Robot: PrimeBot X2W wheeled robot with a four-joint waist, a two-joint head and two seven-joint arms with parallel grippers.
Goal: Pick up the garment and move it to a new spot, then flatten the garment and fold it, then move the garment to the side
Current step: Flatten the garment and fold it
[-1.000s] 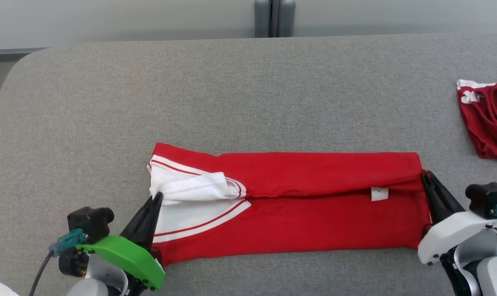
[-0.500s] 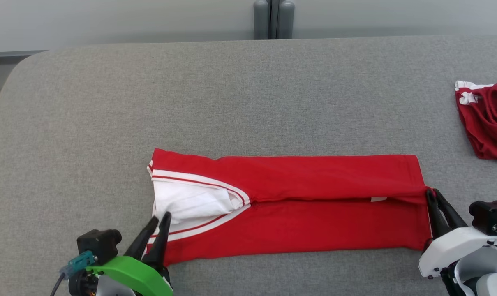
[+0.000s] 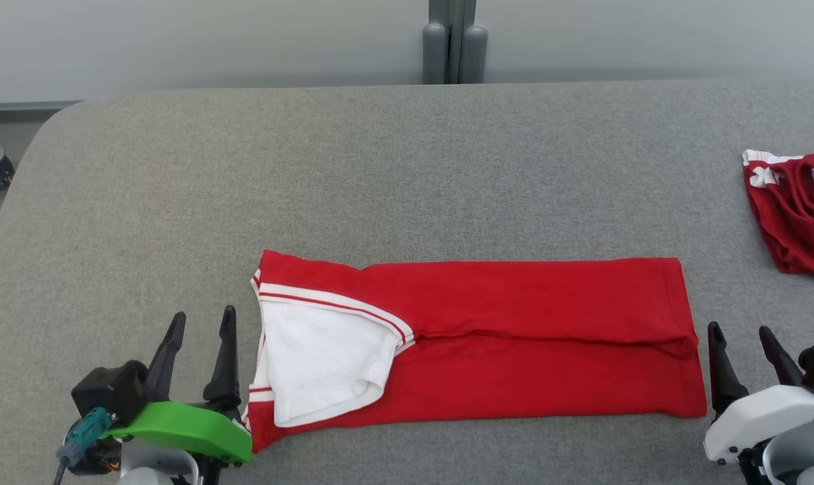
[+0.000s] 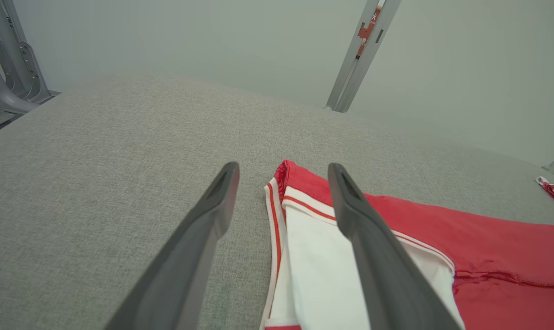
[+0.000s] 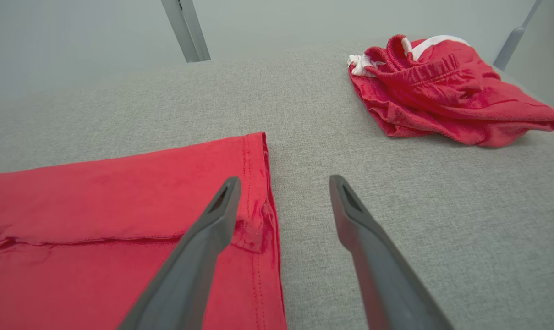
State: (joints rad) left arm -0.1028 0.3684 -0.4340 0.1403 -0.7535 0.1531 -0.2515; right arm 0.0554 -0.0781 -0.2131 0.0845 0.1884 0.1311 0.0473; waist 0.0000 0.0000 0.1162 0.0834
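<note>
Garment [image 5: 98,206]: hem stitching [image 5: 256,174], right wrist view

Bright, flat and evenly lit, seemingly from above. Soft, thin shadows along the near hem of the folded garment [image 3: 514,337] and under the crumpled red cloth [image 5: 441,91] at far right. Sharp in the head view, down to the weave of the grey table [image 3: 380,168]. Wide-angle stretch toward the wrist views' edges, metal frame [image 4: 11,68] bowed at far left. Reds oversaturated, matte along the fold.

Dark jaws, green shell [image 3: 178,428], white shell [image 3: 760,417]
</note>
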